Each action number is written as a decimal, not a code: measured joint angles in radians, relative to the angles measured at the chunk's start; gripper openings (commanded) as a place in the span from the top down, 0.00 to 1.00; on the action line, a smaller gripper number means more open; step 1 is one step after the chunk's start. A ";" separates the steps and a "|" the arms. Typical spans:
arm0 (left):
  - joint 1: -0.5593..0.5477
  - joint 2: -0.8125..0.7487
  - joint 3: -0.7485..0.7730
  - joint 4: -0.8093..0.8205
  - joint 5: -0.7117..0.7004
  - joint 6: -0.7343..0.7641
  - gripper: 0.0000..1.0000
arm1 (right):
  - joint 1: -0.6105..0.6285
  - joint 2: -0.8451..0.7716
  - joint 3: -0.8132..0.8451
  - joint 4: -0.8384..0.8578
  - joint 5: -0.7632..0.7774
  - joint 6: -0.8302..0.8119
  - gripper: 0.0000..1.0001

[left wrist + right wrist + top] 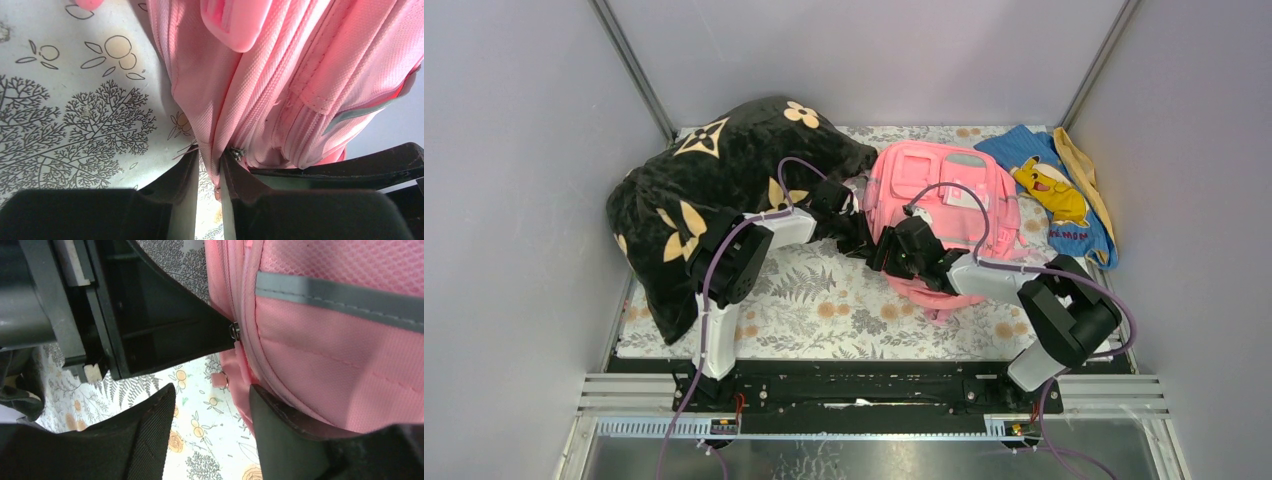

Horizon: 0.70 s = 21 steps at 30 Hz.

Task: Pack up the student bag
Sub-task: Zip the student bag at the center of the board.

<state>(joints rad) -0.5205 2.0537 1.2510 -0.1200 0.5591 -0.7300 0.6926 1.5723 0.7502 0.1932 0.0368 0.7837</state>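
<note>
The pink student bag (944, 200) lies on the flowered tablecloth in the middle of the table. My left gripper (854, 228) is at the bag's left edge. In the left wrist view its narrow jaws (210, 152) pinch a fold of pink fabric (220, 125) beside a zip seam. My right gripper (892, 252) sits just below it at the bag's near left corner. It (211, 390) stands open; its right finger (280, 415) presses against the bag's underside (340, 370), and tablecloth and the bag's edge show between the fingers. A metal zip slider (234, 331) touches the left gripper's black finger (165, 330).
A big black pillow with tan flowers (714, 190) fills the back left, close behind the left arm. A blue cloth with a yellow cartoon figure (1049, 190) lies at the back right by the wall. Grey walls close in both sides.
</note>
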 measured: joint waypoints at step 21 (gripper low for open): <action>0.002 0.001 0.002 0.022 0.001 0.002 0.74 | 0.003 0.075 0.117 -0.113 0.085 -0.098 0.43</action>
<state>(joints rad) -0.5190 2.0544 1.2530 -0.0978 0.5598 -0.7280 0.6956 1.6470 0.8677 0.0803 0.1219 0.6853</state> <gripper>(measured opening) 0.262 0.573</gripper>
